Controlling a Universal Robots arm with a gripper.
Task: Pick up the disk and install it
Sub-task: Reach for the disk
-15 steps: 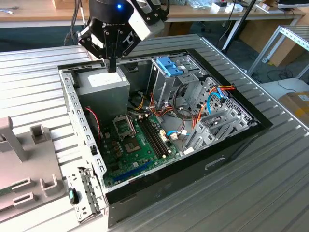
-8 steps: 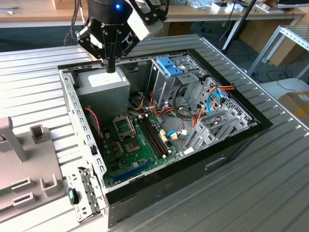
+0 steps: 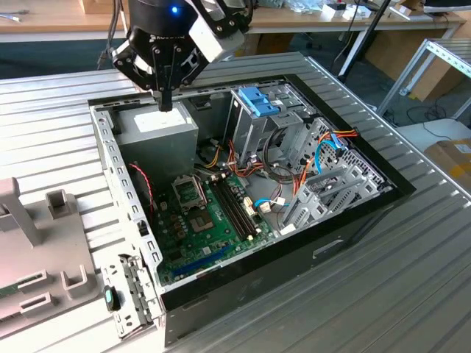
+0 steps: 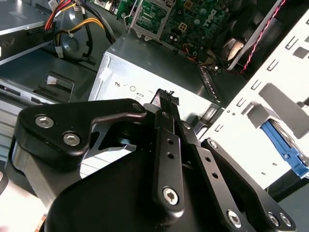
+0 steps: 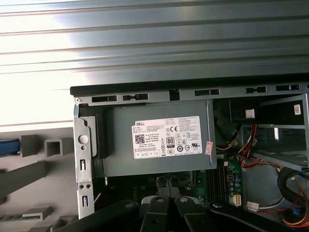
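- Exterior view: gripper (image 3: pixel 165 105) poised just above power supply (image 3: pixel 158 129), jaws pressed together, gripping nothing.
- Second wrist view: disk (image 4: pixel 286 145), blue-framed, beyond case wall (image 4: pixel 263 82), well apart from gripper.
- Judged step: pick-up not yet begun.
- Needed for a grasp, probably: crossing that wall, spreading jaws, squaring up.

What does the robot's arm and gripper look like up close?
The gripper is matte black, built from angular hinged links joined by silver bolts. Its fingers are narrow black bars with small holes. In the exterior view a blue light glows on it, beside a white block.
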